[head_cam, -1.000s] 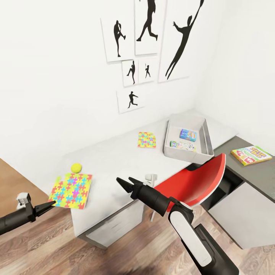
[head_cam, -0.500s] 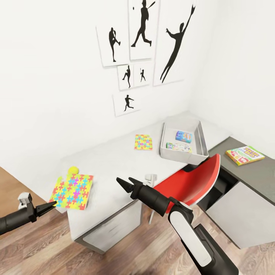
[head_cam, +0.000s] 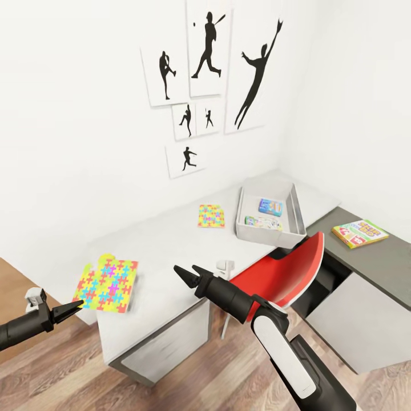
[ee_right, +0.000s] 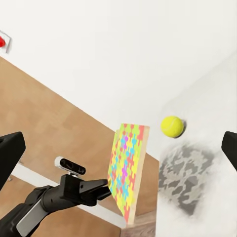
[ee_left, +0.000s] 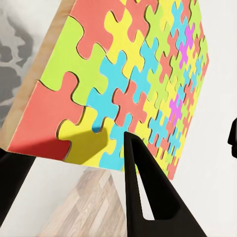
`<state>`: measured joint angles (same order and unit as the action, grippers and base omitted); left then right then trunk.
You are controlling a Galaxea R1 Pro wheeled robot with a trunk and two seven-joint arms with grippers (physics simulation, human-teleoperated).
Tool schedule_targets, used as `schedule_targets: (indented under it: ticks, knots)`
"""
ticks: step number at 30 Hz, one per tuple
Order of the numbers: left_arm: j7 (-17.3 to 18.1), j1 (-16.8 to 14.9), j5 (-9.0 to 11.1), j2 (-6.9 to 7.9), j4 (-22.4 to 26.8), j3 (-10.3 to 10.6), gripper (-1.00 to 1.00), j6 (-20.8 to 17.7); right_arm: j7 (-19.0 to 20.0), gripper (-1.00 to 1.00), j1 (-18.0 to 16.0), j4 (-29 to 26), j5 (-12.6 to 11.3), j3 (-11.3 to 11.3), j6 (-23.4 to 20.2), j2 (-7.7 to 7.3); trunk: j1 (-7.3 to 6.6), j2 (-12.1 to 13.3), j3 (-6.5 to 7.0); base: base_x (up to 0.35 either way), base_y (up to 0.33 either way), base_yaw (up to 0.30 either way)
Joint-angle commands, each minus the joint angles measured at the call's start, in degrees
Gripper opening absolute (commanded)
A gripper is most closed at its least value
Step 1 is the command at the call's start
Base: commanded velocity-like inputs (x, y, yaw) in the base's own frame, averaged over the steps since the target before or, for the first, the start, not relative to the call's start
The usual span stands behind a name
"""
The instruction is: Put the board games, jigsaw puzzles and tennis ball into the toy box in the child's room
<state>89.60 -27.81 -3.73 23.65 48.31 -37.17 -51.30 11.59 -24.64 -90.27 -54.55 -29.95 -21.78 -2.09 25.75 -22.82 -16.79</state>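
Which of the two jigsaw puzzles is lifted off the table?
The larger-looking jigsaw puzzle at the table's near corner: the left gripper holds its edge and it is tilted. The other puzzle lies flat beside the toy box.

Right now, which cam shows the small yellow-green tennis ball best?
Right wrist view: the small yellow-green tennis ball sits in plain sight on the pale desk top, beyond the lifted multicoloured jigsaw square.

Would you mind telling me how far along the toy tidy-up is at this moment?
Done: two board games lie in the toy box.
In hand: the left gripper grips the near jigsaw puzzle at its edge, tilted up off the table.
Left: that puzzle, the second puzzle, the tennis ball and the third game on the dark cabinet top. The right gripper is open and empty.
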Motion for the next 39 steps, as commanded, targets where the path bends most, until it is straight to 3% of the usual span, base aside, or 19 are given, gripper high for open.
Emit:
schedule_targets:
  ticks: [1,12,39]
  knots:
    - [0.4,-0.06,-0.4,-0.02,0.03,-0.12,-1.0,-0.55,-0.03,1.0,-0.05,-0.02,-0.35,-0.04,-0.2,-0.03,0.03,-0.1,0.0,0.0,0.0,-0.004]
    - [0.4,-0.06,-0.4,-0.08,0.03,0.03,-1.0,-0.55,-0.18,1.0,-0.05,0.0,1.91,-0.09,-0.2,0.4,0.03,-0.1,1.05,0.0,0.0,-0.001]
    - [0.4,-0.06,-0.4,0.04,0.03,0.17,-1.0,-0.55,-0.13,1.0,-0.05,-0.08,2.08,-0.16,-0.2,0.16,0.03,-0.1,3.62,0.0,0.0,0.0]
